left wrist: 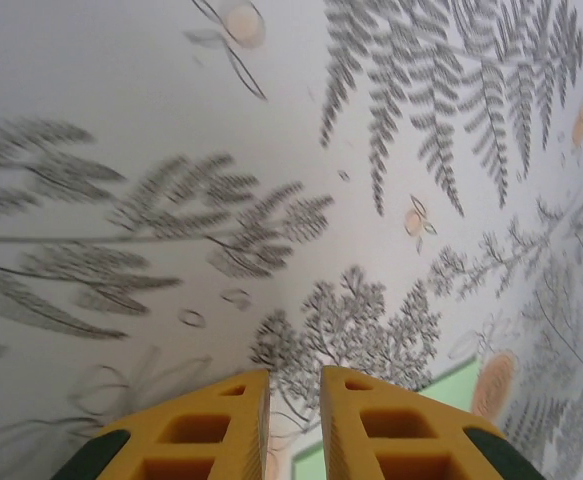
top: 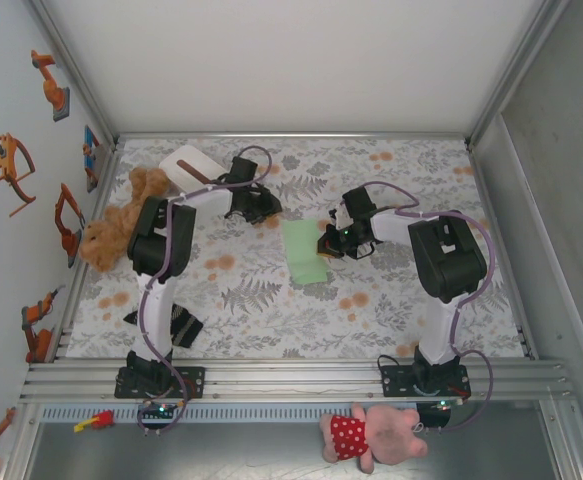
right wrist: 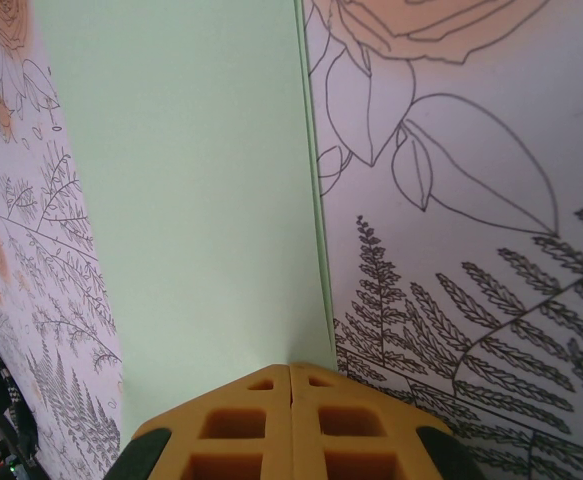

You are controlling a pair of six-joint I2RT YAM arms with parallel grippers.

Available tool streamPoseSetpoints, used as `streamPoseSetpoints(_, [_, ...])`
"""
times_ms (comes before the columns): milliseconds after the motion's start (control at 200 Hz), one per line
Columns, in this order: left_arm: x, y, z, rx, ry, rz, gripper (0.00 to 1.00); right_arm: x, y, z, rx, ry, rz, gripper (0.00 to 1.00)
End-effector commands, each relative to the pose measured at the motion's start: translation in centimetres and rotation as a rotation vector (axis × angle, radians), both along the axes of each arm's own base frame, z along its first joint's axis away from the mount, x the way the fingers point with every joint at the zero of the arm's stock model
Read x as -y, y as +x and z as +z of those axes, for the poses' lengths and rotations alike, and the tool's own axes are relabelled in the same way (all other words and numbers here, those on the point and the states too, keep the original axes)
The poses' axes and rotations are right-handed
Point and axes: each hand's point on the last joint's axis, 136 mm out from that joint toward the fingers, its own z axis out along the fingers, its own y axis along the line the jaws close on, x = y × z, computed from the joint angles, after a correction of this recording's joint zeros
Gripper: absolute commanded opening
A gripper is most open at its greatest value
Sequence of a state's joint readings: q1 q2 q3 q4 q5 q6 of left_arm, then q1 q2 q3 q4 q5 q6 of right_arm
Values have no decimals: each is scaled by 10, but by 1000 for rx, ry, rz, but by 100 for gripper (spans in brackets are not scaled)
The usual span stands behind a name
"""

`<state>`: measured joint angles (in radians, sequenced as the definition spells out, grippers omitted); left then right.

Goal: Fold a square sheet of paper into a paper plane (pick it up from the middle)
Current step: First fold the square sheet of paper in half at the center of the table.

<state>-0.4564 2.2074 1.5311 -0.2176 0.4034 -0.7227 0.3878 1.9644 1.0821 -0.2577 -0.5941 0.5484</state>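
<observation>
Pressing closed right gripper (right wrist: 291, 370) on the paper (right wrist: 191, 200) edge, middle of the table (top: 411, 290), probably sharpening the fold; left gripper (left wrist: 294, 378) is hovering nearby, jaws slightly apart, empty.

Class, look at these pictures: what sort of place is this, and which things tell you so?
Probably a robotics lab test booth: left arm and right arm bolted to a metal rail, white walls, a teddy as prop.

I'm seeing the fern-print table (top: 391, 180) carrying pale green paper (top: 303, 252) mid-table, teddy (top: 116, 228) lying left, white box (top: 187, 161) beyond it, striped cloth (top: 183, 326) lying near-left.
</observation>
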Motion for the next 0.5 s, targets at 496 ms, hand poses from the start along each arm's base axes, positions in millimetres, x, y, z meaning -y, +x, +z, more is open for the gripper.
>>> streamPoseSetpoints(496, [58, -105, 20, -79, -147, -57, 15, 64, -49, -70, -211, -329, -150, 0])
